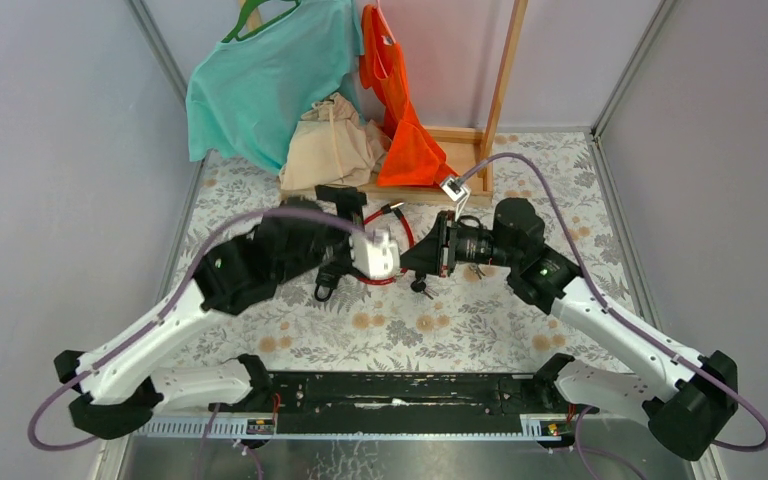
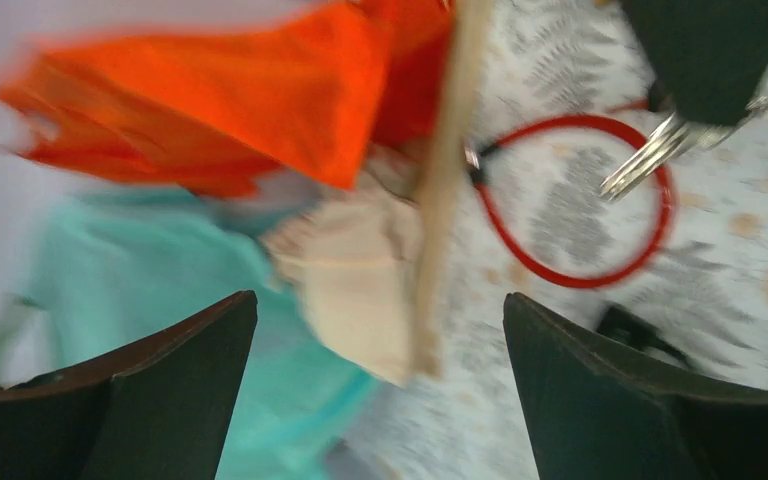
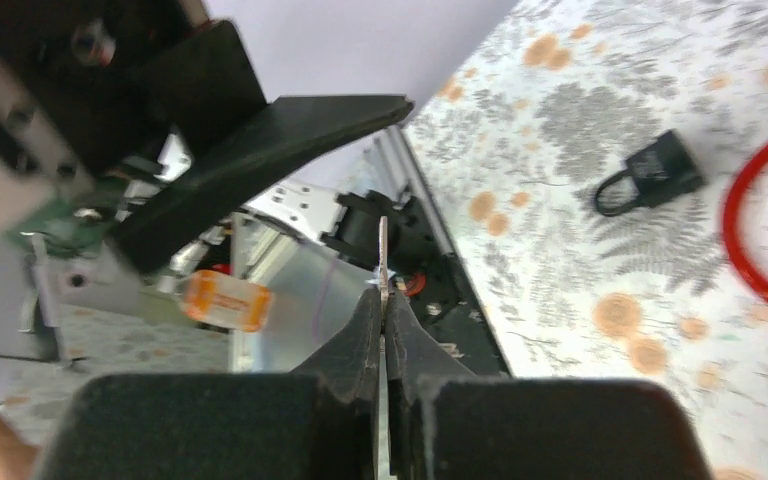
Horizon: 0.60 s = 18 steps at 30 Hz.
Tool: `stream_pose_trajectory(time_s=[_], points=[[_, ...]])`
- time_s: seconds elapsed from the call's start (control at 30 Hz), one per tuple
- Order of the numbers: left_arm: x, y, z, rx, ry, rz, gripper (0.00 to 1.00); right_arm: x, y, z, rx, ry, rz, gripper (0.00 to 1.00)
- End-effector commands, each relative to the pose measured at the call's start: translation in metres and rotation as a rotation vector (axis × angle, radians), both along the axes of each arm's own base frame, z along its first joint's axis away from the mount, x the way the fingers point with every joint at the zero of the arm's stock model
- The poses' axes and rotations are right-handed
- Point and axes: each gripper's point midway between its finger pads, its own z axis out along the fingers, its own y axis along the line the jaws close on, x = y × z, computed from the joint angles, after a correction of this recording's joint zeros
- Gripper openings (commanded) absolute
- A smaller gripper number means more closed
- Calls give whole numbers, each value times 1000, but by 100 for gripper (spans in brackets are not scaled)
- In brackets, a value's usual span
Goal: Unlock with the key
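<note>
My right gripper [image 1: 415, 262] is shut on a key; the thin silver blade [image 3: 383, 250] sticks out edge-on past its fingertips [image 3: 382, 300]. In the left wrist view the silver key bunch [image 2: 645, 160] hangs from it above a red cable loop [image 2: 570, 280]. A small black padlock [image 3: 655, 175] lies on the floral tablecloth, apart from both grippers; it also shows in the top view [image 1: 323, 290]. My left gripper [image 1: 338, 235] is open wide and empty [image 2: 380, 390], held just left of the right gripper. The left wrist view is blurred.
A wooden rack [image 1: 500, 90] stands at the back with a teal shirt [image 1: 260, 80], an orange garment [image 1: 405, 130] and a beige cloth [image 1: 330, 145]. The red cable loop [image 1: 400, 225] lies between the grippers. Grey walls close in both sides.
</note>
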Motion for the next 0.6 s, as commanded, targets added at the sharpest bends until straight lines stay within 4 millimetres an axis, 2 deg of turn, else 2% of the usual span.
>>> stream_pose_trajectory(time_s=[0.0, 0.1, 0.17, 0.27, 0.4, 0.57], points=[[-10, 27, -71, -67, 621, 166, 100, 7, -22, -6, -176, -192, -52, 0], [22, 39, -80, -163, 823, 294, 100, 11, -32, -16, -253, -215, -88, 0], [39, 44, -99, -207, 953, 390, 100, 17, -40, -24, -307, -218, -134, 0], [59, 49, -129, -262, 1058, 518, 96, 23, -51, -32, -363, -221, -192, 0], [85, 38, -168, -361, 1177, 604, 92, 33, -64, -37, -426, -230, -274, 0], [125, 20, -210, -437, 1242, 654, 90, 36, -72, -42, -456, -236, -315, 0]])
